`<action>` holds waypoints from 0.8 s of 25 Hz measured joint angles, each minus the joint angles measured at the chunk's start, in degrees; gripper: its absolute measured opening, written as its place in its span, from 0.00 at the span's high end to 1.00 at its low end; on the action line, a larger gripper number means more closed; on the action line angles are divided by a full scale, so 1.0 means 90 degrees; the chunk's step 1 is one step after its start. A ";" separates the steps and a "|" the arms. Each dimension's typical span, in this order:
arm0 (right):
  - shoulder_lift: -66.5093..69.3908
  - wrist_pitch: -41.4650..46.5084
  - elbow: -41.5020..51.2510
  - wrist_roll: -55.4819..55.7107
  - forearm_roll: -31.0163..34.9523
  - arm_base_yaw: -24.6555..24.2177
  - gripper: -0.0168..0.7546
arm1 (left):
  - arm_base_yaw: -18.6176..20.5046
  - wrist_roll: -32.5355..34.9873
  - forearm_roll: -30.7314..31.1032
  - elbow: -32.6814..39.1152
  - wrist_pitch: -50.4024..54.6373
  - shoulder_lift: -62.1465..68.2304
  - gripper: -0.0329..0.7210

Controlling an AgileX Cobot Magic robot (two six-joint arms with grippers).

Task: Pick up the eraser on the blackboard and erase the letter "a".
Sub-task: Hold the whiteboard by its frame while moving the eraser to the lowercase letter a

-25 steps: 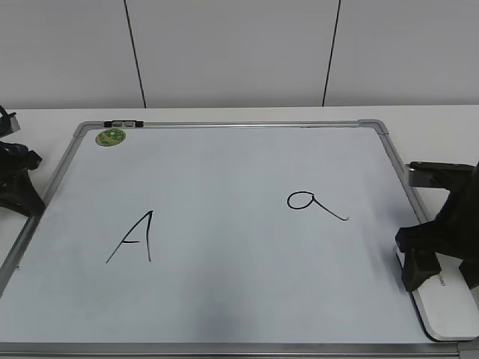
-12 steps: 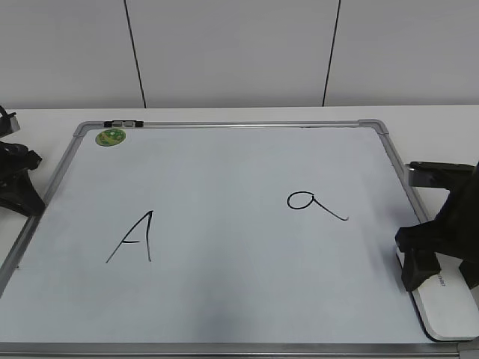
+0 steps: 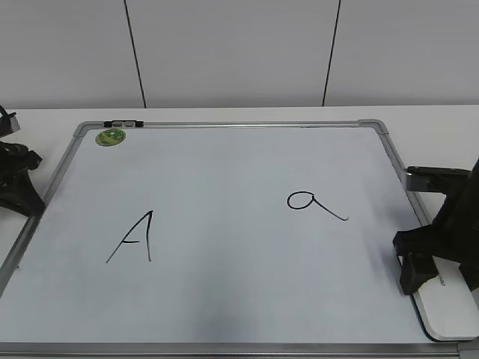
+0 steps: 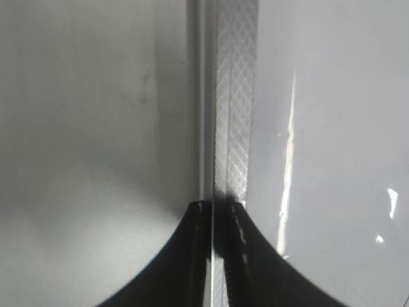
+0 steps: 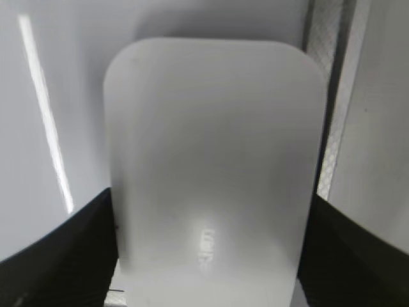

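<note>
The white eraser (image 3: 449,303) lies flat at the front right corner of the blackboard (image 3: 247,124). It fills the right wrist view (image 5: 214,160). My right gripper (image 3: 441,280) is open and straddles the eraser, one black finger close beside each long side (image 5: 209,256). The letter "a" (image 3: 314,203) is written in black to the left of and beyond that gripper. My left gripper (image 3: 15,187) rests at the board's left edge. Its fingers are shut and empty over the silver frame (image 4: 217,211).
A larger capital "A" (image 3: 135,238) is written on the board's left half. A small green round magnet (image 3: 111,137) sits at the far left corner. The board's frame runs just right of the eraser (image 5: 326,96). A white wall stands behind the table.
My right gripper has sunk slightly lower over the eraser. The eraser, the letters and the left arm have not moved.
</note>
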 joint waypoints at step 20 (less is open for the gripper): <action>0.0065 0.0926 -0.1047 -0.0056 0.0022 0.0058 0.30 | 0.0000 0.0000 0.0000 0.0000 -0.0005 0.0000 0.92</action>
